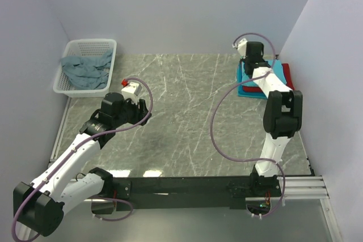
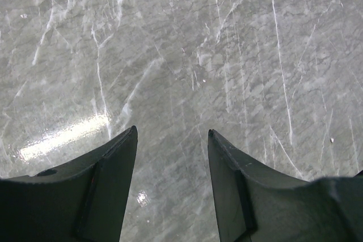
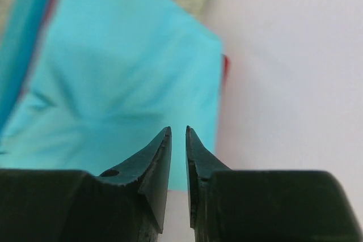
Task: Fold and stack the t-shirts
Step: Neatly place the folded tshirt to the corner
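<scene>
A stack of folded t-shirts lies at the far right of the table. A bright turquoise shirt (image 1: 277,71) is on top, a red one (image 1: 287,75) below it, and a turquoise-blue one (image 1: 249,91) at the bottom. My right gripper (image 1: 249,66) hovers over the stack's left part. In the right wrist view the right gripper (image 3: 178,128) has its jaws almost together with nothing between them, above the turquoise shirt (image 3: 113,83). A grey-blue shirt (image 1: 85,69) lies crumpled in the basket. My left gripper (image 1: 139,106) is open and empty over bare marble (image 2: 172,130).
The white perforated basket (image 1: 68,55) stands at the far left corner. Walls close in at the left, back and right; the right wall (image 3: 283,55) is right beside the stack. The marble tabletop (image 1: 187,111) lies between the arms.
</scene>
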You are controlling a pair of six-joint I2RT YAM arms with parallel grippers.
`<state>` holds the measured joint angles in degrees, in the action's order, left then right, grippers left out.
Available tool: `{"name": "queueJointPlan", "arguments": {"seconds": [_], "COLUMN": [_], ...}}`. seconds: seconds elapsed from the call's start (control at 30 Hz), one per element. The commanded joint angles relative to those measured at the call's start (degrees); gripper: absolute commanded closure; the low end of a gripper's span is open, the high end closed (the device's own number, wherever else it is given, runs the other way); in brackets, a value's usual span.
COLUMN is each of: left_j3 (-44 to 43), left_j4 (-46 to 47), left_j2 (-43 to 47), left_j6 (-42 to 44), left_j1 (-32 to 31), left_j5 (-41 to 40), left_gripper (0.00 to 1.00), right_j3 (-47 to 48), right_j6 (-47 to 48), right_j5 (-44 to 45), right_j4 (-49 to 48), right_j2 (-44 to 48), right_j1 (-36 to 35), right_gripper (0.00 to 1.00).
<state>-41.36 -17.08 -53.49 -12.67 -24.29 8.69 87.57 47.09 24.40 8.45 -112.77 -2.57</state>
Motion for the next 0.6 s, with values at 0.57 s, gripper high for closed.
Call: {"name": "queueJointPlan", "arguments": {"seconds": [0.57], "left_j3": [-0.6], "left_j4": [1.1], "left_j2": [0.1], "left_j6": [1.1], "left_j1": [0.2], "left_j5": [0.4], "left_gripper": [0.41], "right_j3": [-5.8], "right_j6": [3.0], "right_j5": [-3.8], "right_j4": [2.3], "right_j2": [-6.6], "right_j1": [9.9], "right_gripper": [0.81]}}
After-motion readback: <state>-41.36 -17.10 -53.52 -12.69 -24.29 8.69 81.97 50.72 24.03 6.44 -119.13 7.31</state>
